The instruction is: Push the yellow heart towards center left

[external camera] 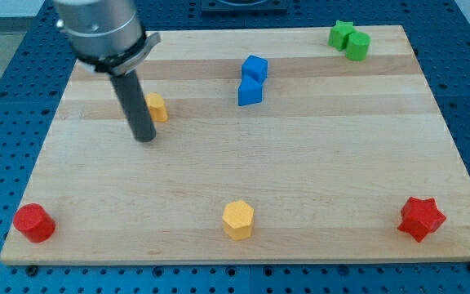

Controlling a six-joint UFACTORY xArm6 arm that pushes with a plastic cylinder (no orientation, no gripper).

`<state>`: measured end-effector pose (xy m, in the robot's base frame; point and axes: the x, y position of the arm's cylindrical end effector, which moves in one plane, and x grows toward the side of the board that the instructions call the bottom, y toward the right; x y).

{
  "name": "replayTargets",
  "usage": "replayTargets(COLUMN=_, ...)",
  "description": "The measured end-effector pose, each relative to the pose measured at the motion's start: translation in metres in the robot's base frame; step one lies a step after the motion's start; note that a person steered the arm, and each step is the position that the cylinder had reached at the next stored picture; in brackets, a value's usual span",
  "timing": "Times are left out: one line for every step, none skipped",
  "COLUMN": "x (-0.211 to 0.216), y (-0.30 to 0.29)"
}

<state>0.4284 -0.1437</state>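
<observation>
The yellow heart [157, 107] lies on the wooden board [300, 163] in the upper left part, partly hidden behind my rod. My tip [144, 138] rests on the board just left of and slightly below the heart, close to it or touching it; I cannot tell which. A yellow hexagon [238, 220] sits near the view's bottom centre.
Two blue blocks [252, 79] stand together at top centre. A green star [341, 33] and a green cylinder-like block [358, 46] sit at the top right. A red cylinder [33, 222] is at the bottom left corner, a red star [421, 217] at the bottom right.
</observation>
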Motion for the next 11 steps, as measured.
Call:
replayTargets(x=-0.020, y=0.026)
replayTargets(x=-0.024, y=0.026)
replayTargets(x=-0.042, y=0.026)
replayTargets(x=-0.056, y=0.025)
replayTargets(x=-0.068, y=0.021)
replayTargets(x=-0.081, y=0.011)
replayTargets(x=-0.082, y=-0.006)
replayTargets(x=-0.082, y=-0.032)
replayTargets(x=-0.082, y=-0.057)
replayTargets(x=-0.082, y=-0.063)
replayTargets(x=-0.083, y=-0.028)
